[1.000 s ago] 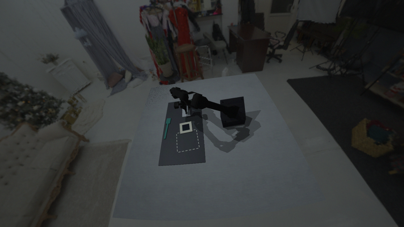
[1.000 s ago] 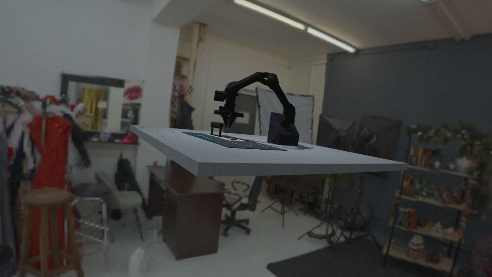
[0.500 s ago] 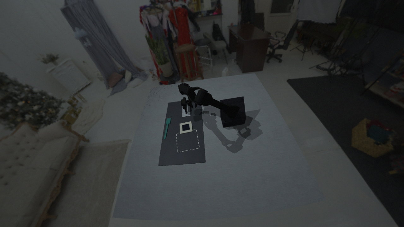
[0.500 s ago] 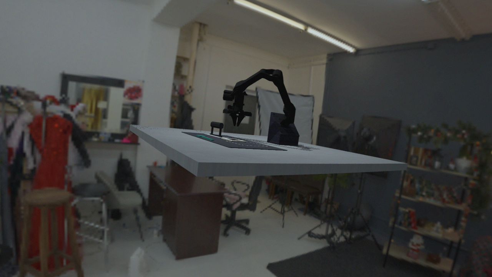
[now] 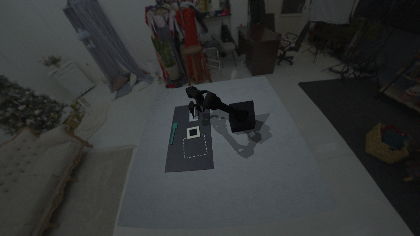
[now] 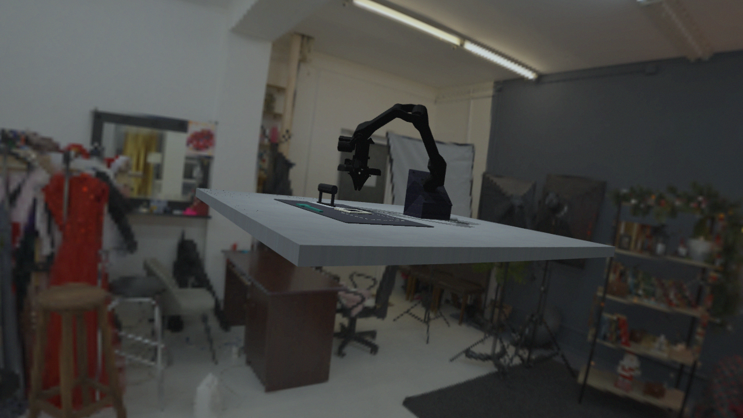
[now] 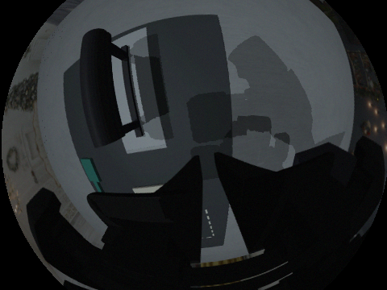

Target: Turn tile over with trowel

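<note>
The white tile [image 5: 193, 132] [image 6: 353, 210] lies on the dark mat [image 5: 187, 164] [image 6: 395, 220] with its dark square mark facing up, just beyond the far edge of the dashed outline [image 5: 184, 148] [image 7: 210, 221]. A slim teal spatula [image 5: 173, 133] [image 6: 310, 206] [image 7: 90, 167] lies flat on the mat, left of the tile. A white-plated tool with a black bar handle [image 5: 191, 106] [image 6: 327, 193] [image 7: 97, 89] stands on the mat's far end. My gripper [image 5: 199, 109] [image 6: 358, 186] [image 7: 206, 158] hangs above the mat beside that tool, open and holding nothing.
The arm's dark base block [image 5: 241, 115] [image 6: 425, 200] stands on the grey table [image 5: 235, 182] right of the mat. The arm's shadow falls between the base and the mat.
</note>
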